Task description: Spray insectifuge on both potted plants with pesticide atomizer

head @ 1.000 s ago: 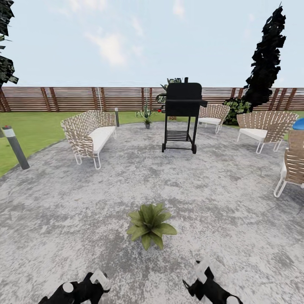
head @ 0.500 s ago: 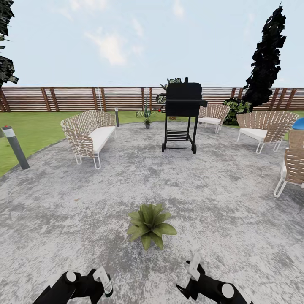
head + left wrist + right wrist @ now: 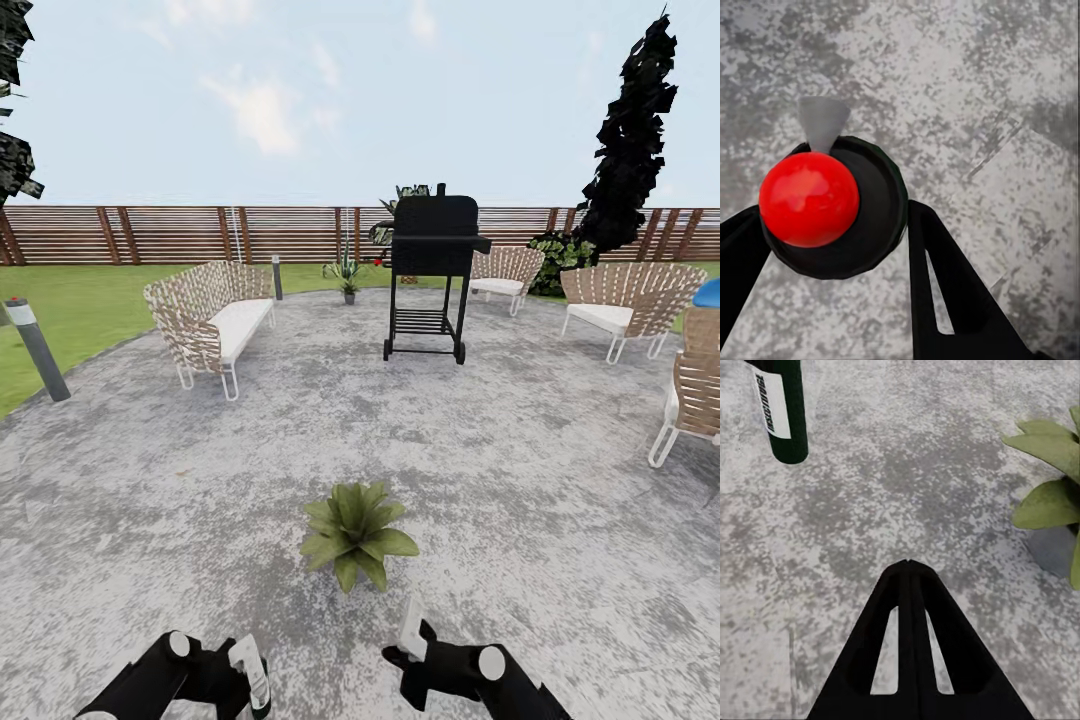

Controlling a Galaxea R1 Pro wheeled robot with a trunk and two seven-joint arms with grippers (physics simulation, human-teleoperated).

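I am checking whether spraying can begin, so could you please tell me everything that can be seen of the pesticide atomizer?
The pesticide atomizer is a small, dark, near-black bottle with a glossy red ball top and a pale grey nozzle. It sits upright between the fingers of the left gripper, above the grey stone patio. In the right wrist view its dark green body carries a white label with black print. No spray shows at the nozzle.

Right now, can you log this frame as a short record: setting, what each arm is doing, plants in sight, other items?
setting: grey stone patio, grass and wooden fence behind
left gripper: jaws closed around the pesticide atomizer, red top toward the camera
right gripper: jaws together, holding nothing
near potted plant: just ahead of both arms
far potted plant: at the patio's far edge
other: black grill, wicker seats
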